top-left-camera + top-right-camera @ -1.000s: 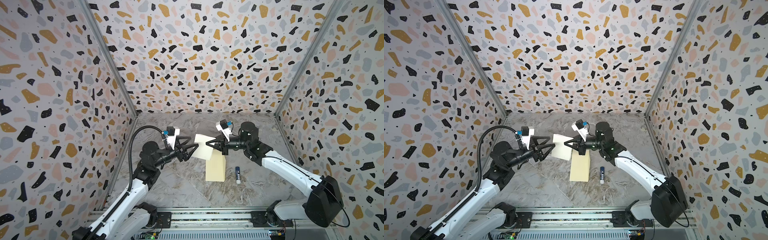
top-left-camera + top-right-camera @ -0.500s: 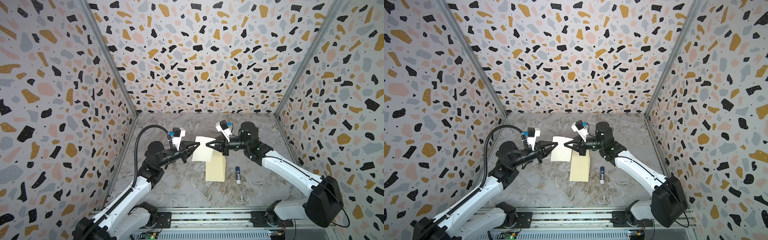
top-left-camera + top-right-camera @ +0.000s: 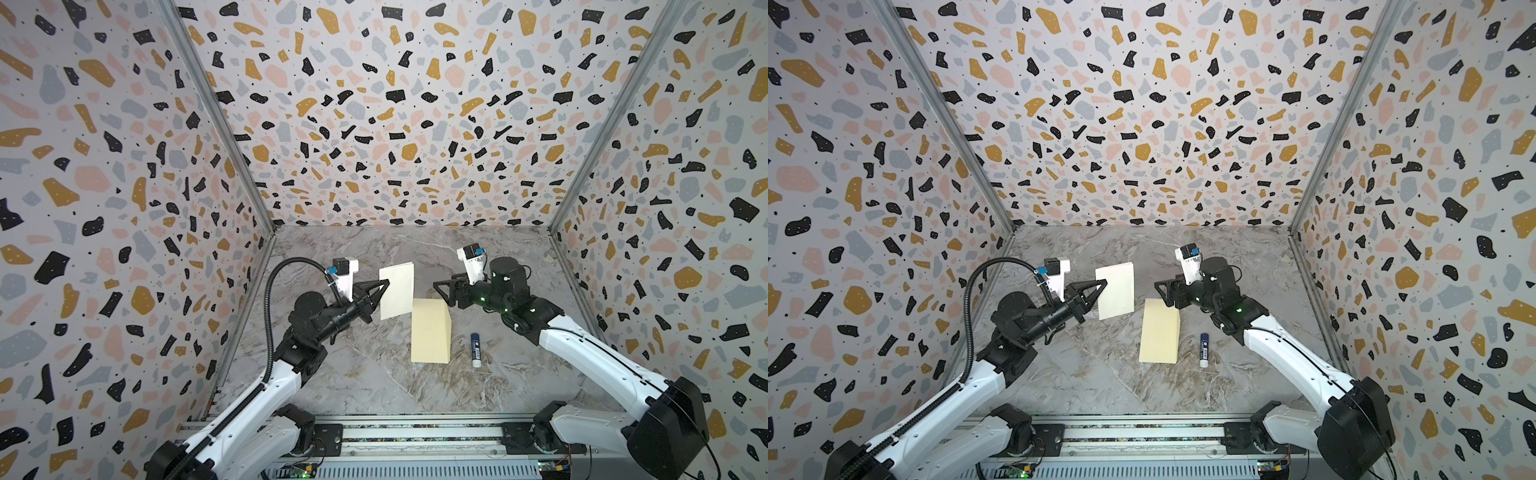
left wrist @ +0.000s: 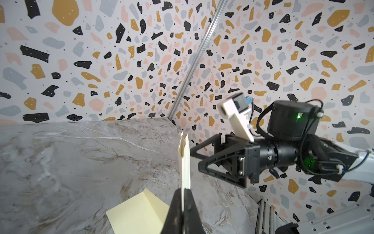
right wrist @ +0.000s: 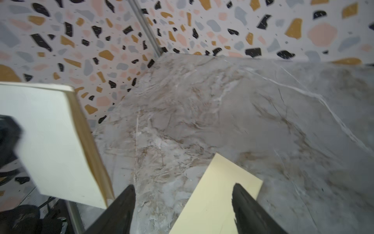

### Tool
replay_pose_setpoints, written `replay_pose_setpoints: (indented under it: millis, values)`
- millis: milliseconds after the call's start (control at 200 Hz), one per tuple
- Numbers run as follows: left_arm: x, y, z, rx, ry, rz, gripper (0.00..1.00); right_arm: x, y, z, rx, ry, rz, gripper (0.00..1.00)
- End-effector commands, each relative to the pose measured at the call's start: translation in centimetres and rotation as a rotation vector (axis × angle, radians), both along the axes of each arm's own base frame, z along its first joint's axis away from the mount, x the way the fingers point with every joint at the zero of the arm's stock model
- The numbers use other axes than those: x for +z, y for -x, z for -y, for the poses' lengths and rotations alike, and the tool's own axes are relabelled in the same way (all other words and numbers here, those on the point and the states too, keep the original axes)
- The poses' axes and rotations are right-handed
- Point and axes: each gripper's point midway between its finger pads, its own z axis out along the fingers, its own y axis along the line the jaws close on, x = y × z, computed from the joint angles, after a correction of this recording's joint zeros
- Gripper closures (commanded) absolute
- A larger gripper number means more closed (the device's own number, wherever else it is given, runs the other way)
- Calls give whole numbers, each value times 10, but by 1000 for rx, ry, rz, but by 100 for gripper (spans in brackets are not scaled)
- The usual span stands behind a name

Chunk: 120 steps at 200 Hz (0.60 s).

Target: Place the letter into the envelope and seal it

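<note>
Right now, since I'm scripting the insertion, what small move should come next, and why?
Probably lower the right jaws onto the envelope to hold its mouth open. They stand open and empty above its far end, the envelope lies flat, and the left jaws pinch the folded letter upright.

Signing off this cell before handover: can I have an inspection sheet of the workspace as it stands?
Surface: marble-pattern table, no spills seen.
Job's things: folded letter held off the table; envelope lying on it.
Clutter: glue stick beside the envelope.
Grippers: left gripper shut on the letter's edge; right gripper open, empty.
Cables: black corrugated hose arching by the left arm.
Surroundings: terrazzo-print walls on three sides.
</note>
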Motion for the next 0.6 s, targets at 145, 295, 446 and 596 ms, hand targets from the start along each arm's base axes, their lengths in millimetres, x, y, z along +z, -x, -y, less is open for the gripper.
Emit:
replay_pose_setpoints:
  millis: [145, 295, 446, 596]
  values:
    - [10, -3, -5, 39, 51, 29, 100, -95, 12, 31, -237, 190, -218, 25]
    - [7, -3, -5, 38, 51, 19, 100, -125, 17, 27, -238, 219, -271, 36]
    - [4, -3, -5, 41, 48, 13, 100, -143, 19, 18, -221, 240, -299, 52]
    - [3, -4, -5, 43, 46, 7, 100, -155, 15, 15, -222, 256, -315, 69]
